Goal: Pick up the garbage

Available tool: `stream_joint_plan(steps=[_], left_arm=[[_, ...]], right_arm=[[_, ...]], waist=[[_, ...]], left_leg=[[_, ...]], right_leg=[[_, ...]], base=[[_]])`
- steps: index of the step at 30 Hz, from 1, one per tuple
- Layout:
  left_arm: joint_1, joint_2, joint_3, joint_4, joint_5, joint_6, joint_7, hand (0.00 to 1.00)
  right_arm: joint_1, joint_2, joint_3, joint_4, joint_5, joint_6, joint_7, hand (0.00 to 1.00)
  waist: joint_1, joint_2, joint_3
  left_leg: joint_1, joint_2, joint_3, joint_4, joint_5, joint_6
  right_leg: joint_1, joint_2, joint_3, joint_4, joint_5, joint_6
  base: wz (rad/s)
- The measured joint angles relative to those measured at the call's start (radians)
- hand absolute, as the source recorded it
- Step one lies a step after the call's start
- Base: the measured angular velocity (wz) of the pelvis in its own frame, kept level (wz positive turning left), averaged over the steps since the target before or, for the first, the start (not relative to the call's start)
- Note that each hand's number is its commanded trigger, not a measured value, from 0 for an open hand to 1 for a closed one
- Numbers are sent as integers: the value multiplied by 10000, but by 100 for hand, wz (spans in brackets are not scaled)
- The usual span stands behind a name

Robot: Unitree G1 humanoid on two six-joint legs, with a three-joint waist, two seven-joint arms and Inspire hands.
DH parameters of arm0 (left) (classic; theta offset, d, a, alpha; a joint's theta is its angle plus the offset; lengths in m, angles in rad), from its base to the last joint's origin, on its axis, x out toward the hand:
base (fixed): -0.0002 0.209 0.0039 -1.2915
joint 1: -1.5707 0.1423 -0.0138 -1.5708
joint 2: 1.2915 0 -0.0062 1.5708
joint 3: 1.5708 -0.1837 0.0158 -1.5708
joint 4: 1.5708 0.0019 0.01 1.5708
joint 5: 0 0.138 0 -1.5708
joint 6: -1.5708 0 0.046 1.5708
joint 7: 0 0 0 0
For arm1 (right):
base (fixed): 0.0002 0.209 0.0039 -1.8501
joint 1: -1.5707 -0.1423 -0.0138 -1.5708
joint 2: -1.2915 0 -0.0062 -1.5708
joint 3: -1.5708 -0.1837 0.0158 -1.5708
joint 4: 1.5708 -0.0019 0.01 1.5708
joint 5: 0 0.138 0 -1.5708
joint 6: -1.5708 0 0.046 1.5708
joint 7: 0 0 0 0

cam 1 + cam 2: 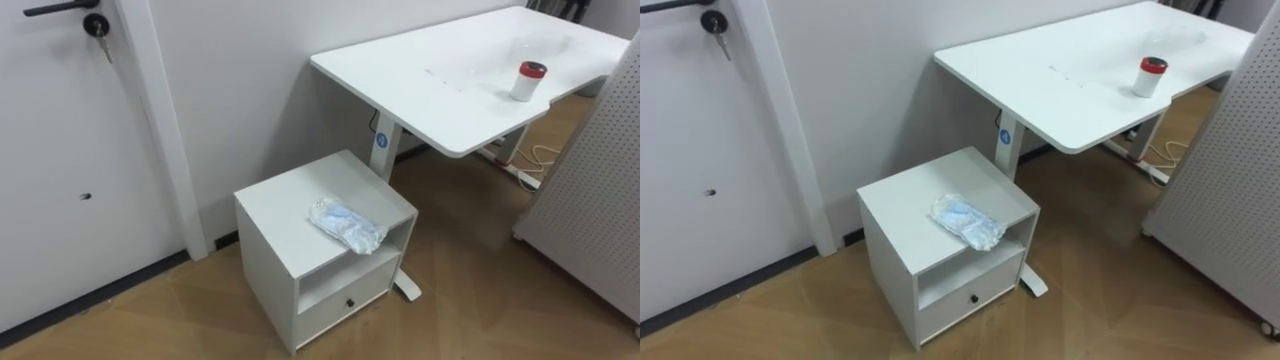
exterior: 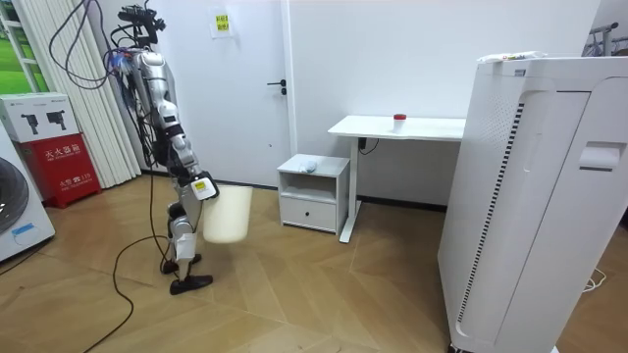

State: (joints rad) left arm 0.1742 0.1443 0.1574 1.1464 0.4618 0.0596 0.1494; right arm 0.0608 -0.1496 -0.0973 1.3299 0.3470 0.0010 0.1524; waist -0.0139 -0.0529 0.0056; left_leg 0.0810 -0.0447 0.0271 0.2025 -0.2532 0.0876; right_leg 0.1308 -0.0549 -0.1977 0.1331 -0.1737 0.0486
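A crumpled clear-and-blue plastic wrapper (image 1: 347, 224) lies on top of a low white bedside cabinet (image 1: 283, 205), near its front right corner. In the room view the wrapper (image 2: 308, 165) is a small pale lump on that cabinet (image 2: 314, 196). I stand a couple of steps from the cabinet, on the room view's left, facing it. My right hand (image 2: 200, 185) hangs low in front of me at the rim of a white bin (image 2: 227, 214).
A white desk (image 1: 450, 80) stands right of the cabinet, with a red-lidded white cup (image 1: 528, 81) on it. A door (image 1: 60, 150) is on the left, a perforated white panel (image 1: 600, 200) on the right. A power strip (image 1: 527, 178) lies under the desk. Wooden floor lies in front of the cabinet.
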Motion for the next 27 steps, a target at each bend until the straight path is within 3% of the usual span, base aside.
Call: stream_joint_plan(steps=[12,14,18,21,24,25,26,27], left_arm=[[164,2,-62,178,34,76,228,0],[185,22,-58,220,34,88,203,0],[230,32,-45,212,65,251,102,0],[274,31,-46,221,113,359,-53,0],[251,15,-43,381,129,397,-46,0],[142,3,-47,462,144,407,-41,0],[143,-26,-47,458,178,419,-44,0],[203,-153,-73,428,202,413,-58,0]], right_arm=[[-35,28,360,-27,-6,-18,-192,100],[-34,24,366,-33,-6,8,-192,100],[-20,22,349,-45,-5,39,-184,100],[-38,11,351,-59,-5,94,-197,100],[-25,-31,344,-67,114,85,-190,100],[-30,-47,350,-56,260,90,-254,100],[-16,-64,349,-45,364,87,-301,100],[94,-222,350,-44,453,88,-374,100]], waist=[[-25,-64,-13],[-22,-70,-15],[5,-17,-10],[1,11,-16],[-188,33,-36],[-260,-6,-1],[-268,-68,71],[-110,47,26]], left_leg=[[-245,57,-82,272,-37,-41],[-366,83,-74,498,-103,-90],[-544,327,-7,1223,-484,-262],[-646,502,60,1433,-574,-419],[-1150,539,235,2151,-447,-669],[-2017,626,626,3640,-157,-928],[-2545,628,651,4440,17,-922],[-3012,525,497,4007,-14,-852]], right_leg=[[-78,49,-242,23,-7,-5],[-102,66,-272,70,-63,-93],[-139,251,-294,460,-329,-262],[-238,389,-290,734,-485,-444],[-388,362,-440,911,-601,-640],[-432,275,-465,853,-642,-708],[-398,233,-378,885,-670,-753],[-391,223,-267,923,-772,-856]], base=[[2],[2],[-3],[-4],[26],[56],[27],[0]])
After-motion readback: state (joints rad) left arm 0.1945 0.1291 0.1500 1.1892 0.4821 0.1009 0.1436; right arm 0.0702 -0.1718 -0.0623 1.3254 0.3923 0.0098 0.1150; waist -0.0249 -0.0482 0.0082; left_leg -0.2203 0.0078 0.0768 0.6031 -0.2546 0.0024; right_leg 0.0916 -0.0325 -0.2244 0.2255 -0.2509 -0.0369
